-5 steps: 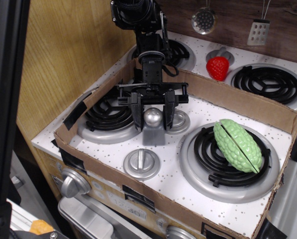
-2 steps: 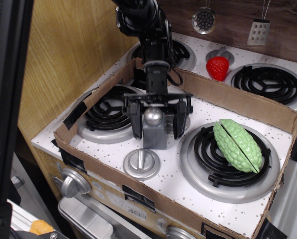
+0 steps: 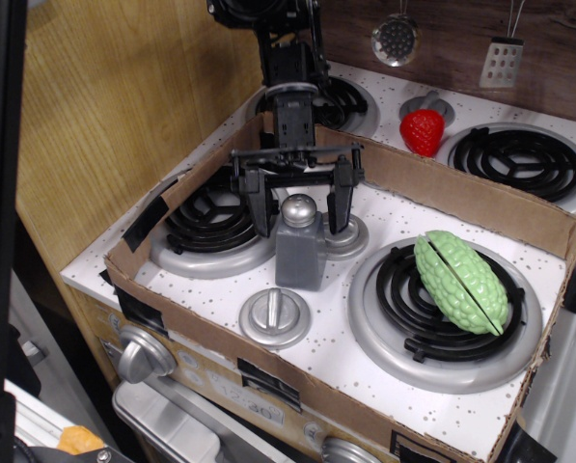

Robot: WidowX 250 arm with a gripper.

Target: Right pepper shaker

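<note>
Jaws spread wide, holding nothing; gripper (image 3: 300,204) poised just above and slightly behind the pepper shaker (image 3: 299,249), fingers (image 3: 260,204) flanking the silver ball cap at roughly its level, with clear gaps on both sides. Shaker upright on the white speckled stove top (image 3: 384,217), long axis vertical, standing free directly below and a touch in front of the jaws. By the look of it, the righting already done and the shaker let go; judged near the end of the task, with only a clean retreat remaining.

Just behind and to the right of the jaws, a flat round knob (image 3: 349,236), partly hidden by the right finger. In front of and below the jaws, past the shaker, a second knob (image 3: 274,316). Left of the jaws, a coil burner (image 3: 206,224); to the right, a larger burner (image 3: 425,307) carrying a green ribbed vegetable (image 3: 459,280), well apart from the shaker. Behind the jaws, the cardboard wall (image 3: 461,198) of the surround, close to the wrist; beyond it, a red strawberry (image 3: 423,132).

Open room mostly straight up. Probably safest to lift vertically, keeping the fingers wide of the cap, since any sideways drift could clip the ball and topple the bottle. Little slack rearward because of the cardboard.
</note>
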